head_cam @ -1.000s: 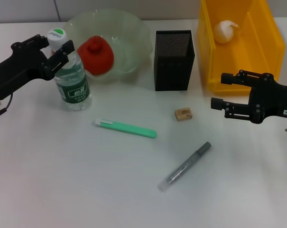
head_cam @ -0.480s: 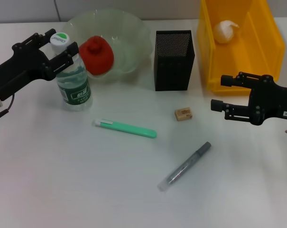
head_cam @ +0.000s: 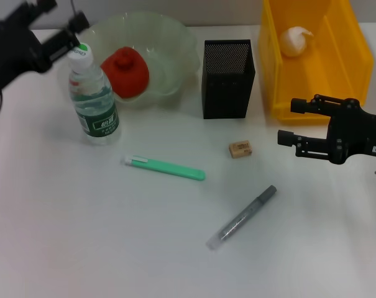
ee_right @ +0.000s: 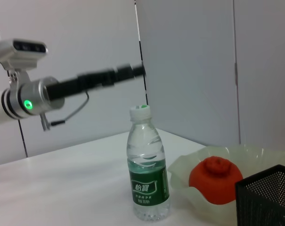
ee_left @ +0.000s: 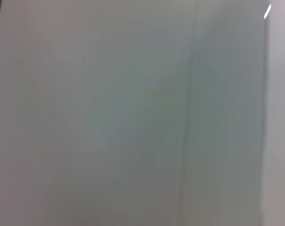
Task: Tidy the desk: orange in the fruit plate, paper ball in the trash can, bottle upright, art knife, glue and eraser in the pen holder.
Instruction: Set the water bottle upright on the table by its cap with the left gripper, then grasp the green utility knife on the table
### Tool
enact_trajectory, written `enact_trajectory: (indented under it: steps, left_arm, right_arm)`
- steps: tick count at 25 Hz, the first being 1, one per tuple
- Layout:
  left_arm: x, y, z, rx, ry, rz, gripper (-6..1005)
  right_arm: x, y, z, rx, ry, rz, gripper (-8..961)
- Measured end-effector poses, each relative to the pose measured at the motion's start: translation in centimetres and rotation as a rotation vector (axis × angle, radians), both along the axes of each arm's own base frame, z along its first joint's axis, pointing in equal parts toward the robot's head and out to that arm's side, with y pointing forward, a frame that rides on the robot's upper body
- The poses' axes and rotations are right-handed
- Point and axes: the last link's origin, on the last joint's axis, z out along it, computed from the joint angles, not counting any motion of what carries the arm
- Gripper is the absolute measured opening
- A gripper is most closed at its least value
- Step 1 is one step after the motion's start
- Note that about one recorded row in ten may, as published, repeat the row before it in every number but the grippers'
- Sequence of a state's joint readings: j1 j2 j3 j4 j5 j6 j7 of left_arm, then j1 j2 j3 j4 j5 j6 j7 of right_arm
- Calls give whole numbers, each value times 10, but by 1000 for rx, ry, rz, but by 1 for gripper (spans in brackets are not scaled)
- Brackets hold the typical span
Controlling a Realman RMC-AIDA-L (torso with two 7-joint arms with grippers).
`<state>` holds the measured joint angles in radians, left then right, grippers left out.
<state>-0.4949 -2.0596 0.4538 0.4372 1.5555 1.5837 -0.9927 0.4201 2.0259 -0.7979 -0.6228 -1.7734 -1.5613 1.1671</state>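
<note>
Standing upright on the desk [head_cam: 63, 236], just left of the fruit plate: the bottle [head_cam: 92, 99], touched by nothing. Left gripper [head_cam: 62, 30] raised past its cap, fingers apart. Right gripper [head_cam: 293, 121] hovering right of the pen holder, near the eraser [head_cam: 240, 149], fingers apart, empty.

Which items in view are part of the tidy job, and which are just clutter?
Job: orange in the fruit plate; paper ball in the trash can; bottle, upright; green art knife, grey glue pen and eraser, loose on the table; pen holder.
Clutter: none visible.
</note>
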Motion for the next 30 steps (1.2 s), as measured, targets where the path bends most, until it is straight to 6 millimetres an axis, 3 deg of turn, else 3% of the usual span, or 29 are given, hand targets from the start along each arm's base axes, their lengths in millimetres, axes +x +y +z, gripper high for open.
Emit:
enact_trajectory:
  steps: [4, 9, 14, 30]
  left_arm:
    - [19, -12, 18, -75, -83, -132, 784]
    - [21, -22, 18, -177, -75, -177, 783]
    - [15, -37, 0, -337, -7, -192, 783]
    - [-12, -49, -51, -457, 174, -63, 781]
  right_arm:
    - [-1, 0, 0, -2, 3, 7, 746]
    - [-3, 2, 2, -1, 0, 13, 745]
    - [-4, 3, 3, -9, 1, 18, 745]
    - [2, -1, 2, -33, 10, -6, 745]
